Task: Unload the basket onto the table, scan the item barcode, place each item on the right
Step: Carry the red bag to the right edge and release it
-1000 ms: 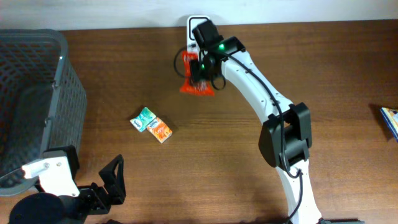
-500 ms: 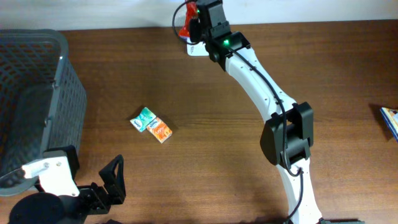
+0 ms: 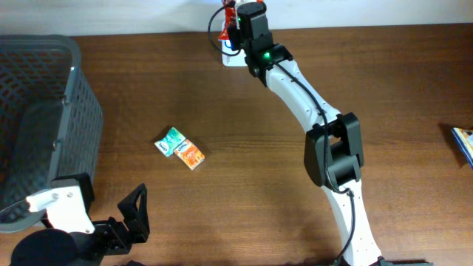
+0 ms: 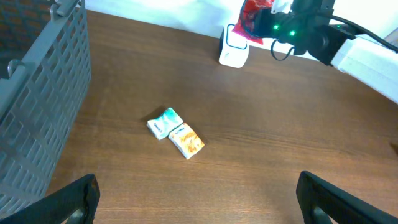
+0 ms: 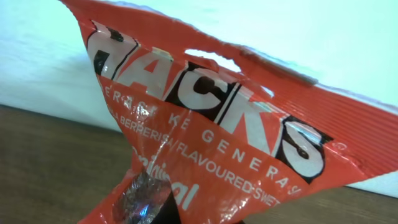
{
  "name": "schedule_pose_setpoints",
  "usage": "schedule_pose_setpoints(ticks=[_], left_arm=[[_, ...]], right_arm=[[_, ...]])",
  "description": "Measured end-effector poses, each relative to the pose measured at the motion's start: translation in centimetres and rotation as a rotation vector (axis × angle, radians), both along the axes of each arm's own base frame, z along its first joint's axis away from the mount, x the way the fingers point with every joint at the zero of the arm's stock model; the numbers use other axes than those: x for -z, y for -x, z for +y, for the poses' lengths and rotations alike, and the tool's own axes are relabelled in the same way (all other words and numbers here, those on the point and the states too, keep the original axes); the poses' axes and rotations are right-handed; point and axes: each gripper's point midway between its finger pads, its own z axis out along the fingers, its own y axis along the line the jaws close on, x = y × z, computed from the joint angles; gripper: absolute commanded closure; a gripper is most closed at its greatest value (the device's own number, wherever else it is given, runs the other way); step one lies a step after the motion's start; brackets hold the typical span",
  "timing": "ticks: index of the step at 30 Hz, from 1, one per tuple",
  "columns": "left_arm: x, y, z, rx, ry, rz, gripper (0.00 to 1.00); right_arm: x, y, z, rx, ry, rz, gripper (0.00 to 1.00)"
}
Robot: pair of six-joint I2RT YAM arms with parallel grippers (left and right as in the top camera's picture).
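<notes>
The item, a red "Hacks" sweet bag (image 5: 205, 137), fills the right wrist view and hangs crumpled from my right gripper (image 3: 236, 24), which is shut on its lower part. In the overhead view the bag (image 3: 228, 13) is held at the table's far edge, just beyond the white barcode scanner (image 3: 230, 56). The left wrist view shows the bag (image 4: 256, 15) above and behind the scanner (image 4: 234, 51). No barcode shows on the bag's visible face. My left gripper (image 4: 196, 182) stands open over bare wood at the near left.
A teal packet (image 3: 171, 140) and an orange packet (image 3: 191, 155) lie together left of the table's centre. A dark mesh basket (image 3: 44, 111) takes up the left side. A blue item (image 3: 463, 144) pokes in at the right edge.
My right arm has carried the red bag from just in front of the scanner up and back to the far edge behind it. The left arm has stayed still.
</notes>
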Motion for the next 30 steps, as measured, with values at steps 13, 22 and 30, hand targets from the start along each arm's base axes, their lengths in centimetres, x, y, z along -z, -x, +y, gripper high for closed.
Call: schedule_pose_setpoints(ticks=[13, 22, 30], left_arm=[[0.0, 0.0, 0.0, 0.000, 0.000, 0.000, 0.01], [0.0, 0.0, 0.0, 0.000, 0.000, 0.000, 0.01], [0.0, 0.0, 0.0, 0.000, 0.000, 0.000, 0.01]], right_arm=[[-3.9, 1.9, -15.1, 0.381, -0.265, 0.180, 0.96], [-1.1, 10.8, -37.9, 0.933, -0.356, 0.442, 0.96], [0.7, 19.2, -51.8, 1.261, -0.360, 0.515, 0.96]])
